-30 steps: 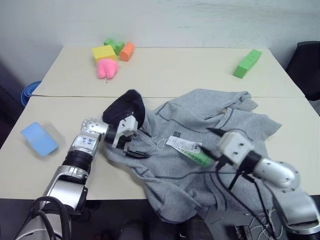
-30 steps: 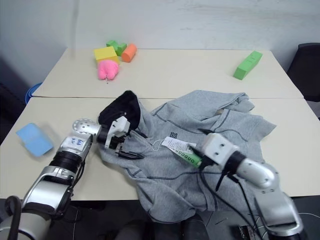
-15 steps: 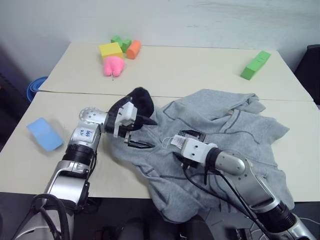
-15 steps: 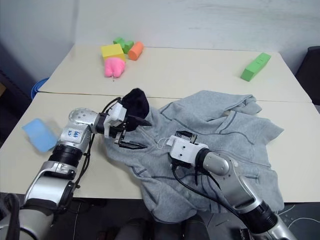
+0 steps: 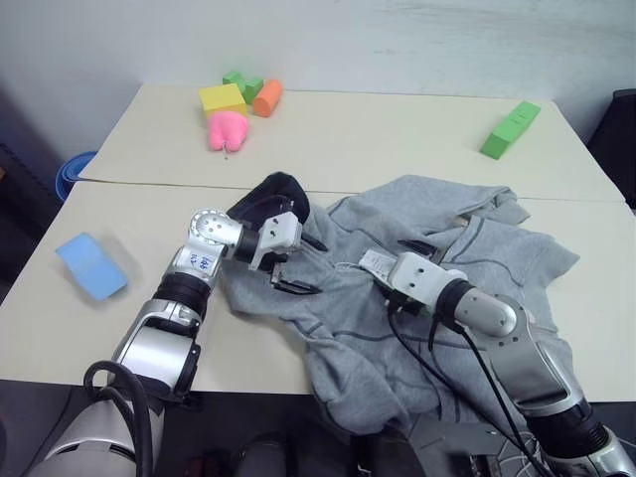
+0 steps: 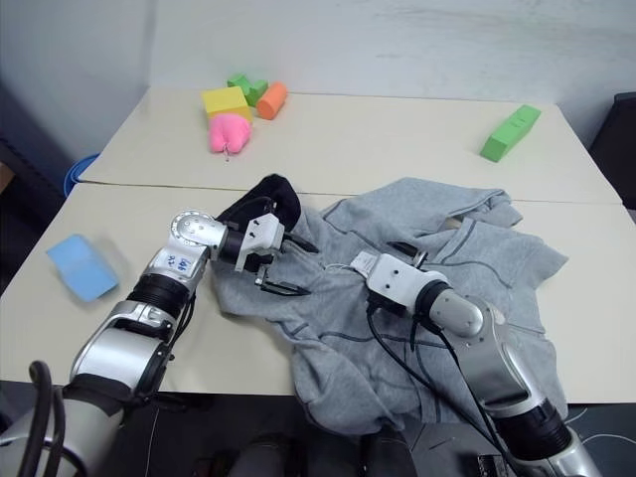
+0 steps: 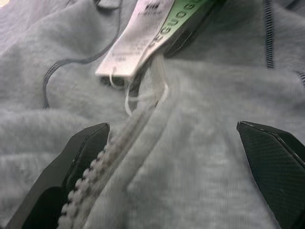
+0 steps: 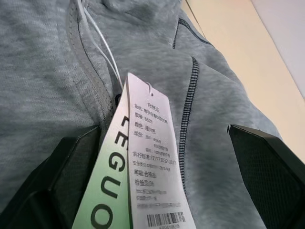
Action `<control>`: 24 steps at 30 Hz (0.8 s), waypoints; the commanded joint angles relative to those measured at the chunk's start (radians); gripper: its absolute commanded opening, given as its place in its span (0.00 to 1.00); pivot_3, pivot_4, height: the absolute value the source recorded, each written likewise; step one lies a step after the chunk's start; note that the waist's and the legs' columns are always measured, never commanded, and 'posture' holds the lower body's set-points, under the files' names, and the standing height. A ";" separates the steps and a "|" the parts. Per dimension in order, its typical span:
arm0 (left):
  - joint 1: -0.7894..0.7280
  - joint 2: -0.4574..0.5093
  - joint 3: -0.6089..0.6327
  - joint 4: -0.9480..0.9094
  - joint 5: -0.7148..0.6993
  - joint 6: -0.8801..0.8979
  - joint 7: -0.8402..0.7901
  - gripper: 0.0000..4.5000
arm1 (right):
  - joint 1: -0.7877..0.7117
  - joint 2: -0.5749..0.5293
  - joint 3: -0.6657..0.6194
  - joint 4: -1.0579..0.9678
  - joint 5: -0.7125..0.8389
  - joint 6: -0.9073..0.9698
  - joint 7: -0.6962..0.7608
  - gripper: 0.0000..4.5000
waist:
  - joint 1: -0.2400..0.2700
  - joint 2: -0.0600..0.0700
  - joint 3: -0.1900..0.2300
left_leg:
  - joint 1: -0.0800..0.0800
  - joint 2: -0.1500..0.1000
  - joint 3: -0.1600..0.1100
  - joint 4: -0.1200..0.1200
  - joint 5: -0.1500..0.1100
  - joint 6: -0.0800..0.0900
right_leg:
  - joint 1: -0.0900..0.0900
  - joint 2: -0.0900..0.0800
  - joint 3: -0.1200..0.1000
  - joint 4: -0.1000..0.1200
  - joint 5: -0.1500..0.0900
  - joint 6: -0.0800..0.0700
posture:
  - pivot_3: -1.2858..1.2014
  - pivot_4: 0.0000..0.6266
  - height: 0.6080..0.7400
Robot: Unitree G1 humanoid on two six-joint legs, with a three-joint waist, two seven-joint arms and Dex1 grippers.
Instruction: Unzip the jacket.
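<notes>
- The jacket (image 5: pixel 437 298) lies crumpled on the near bench (image 5: pixel 119 328), its lower part hanging over the front edge, its dark hood (image 5: pixel 266 194) bunched at the robot's left.
- The left pincer (image 5: pixel 296 266) hovers over the jacket's chest just beside the hood, pointing to the robot's right; it is released, its two black fingers (image 7: pixel 66 176) spread wide with nothing between them but fleece.
- In the left wrist view, the closed zipper (image 7: pixel 105 162) runs up between those fingers to the white-and-green tag (image 7: pixel 147 38), which hangs on a thin white loop.
- The right pincer (image 6: pixel 393 260) sits near the jacket's middle, aimed toward the left one; it too is released, fingers apart on either side of the tag (image 8: pixel 143 167) without clasping it.
- The two pincers are near each other, with the tag between them.
- A second ago the right arm lay further out toward the robot's right, with the tag lying in front of it; it has since come in over the tag.
- The left pincer has moved from the hood's edge further onto the chest.
</notes>
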 commanded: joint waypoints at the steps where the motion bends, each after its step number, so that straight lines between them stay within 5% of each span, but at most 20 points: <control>1: -0.041 -0.012 0.022 0.029 0.003 -0.027 0.034 1.00 | -0.008 0.015 -0.069 -0.013 0.040 0.023 -0.008 0.98 | -0.001 0.000 0.000 | -0.001 0.000 0.000 0.000 0.000 0.000 | 0.000 0.000 0.000 0.000 0.000 0.000 | 0.52 0.24 1.00; 15: -0.039 -0.011 0.014 0.079 0.030 -0.052 0.061 1.00 | 0.051 -0.038 -0.185 -0.070 0.252 0.149 0.122 0.98 | 0.001 0.000 0.000 | -0.007 -0.002 -0.007 0.003 0.000 0.001 | -0.001 -0.001 -0.006 -0.001 0.000 0.001 | 0.52 0.24 1.00; 24: -0.018 -0.012 0.020 0.067 0.024 -0.054 0.072 1.00 | 0.046 -0.030 -0.190 -0.030 0.186 0.081 0.007 0.98 | -0.003 0.000 0.000 | -0.007 -0.003 -0.007 0.003 0.001 0.000 | -0.001 -0.001 -0.006 -0.001 0.001 0.001 | 0.52 0.24 1.00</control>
